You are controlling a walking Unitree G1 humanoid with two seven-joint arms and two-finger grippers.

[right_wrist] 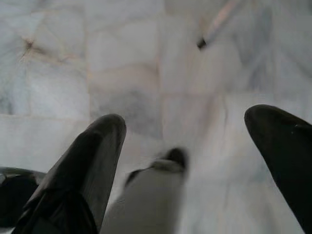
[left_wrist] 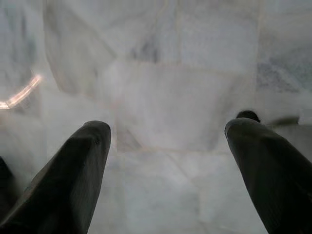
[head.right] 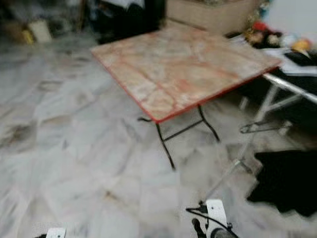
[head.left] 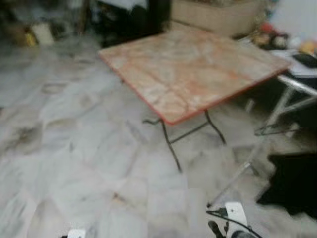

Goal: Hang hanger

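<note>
We walk with both arms low. Our left gripper [left_wrist: 165,161] and right gripper [right_wrist: 185,161] hang spread and empty over the marble floor [head.left: 74,148]. The hanger [head.left: 277,130], blurred, probably hangs off the metal rack [head.left: 297,87] beside the table [head.left: 188,69].

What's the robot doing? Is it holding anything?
Nothing is in its hands yet. The picture is blurry, so it is probably walking over the marble floor toward a folding table with a bare pinkish top. Both arms hang low: the left tool and the right tool are open and point down at the floor. A metal rack stands at the right. I can't make out a hanger for sure.
</note>
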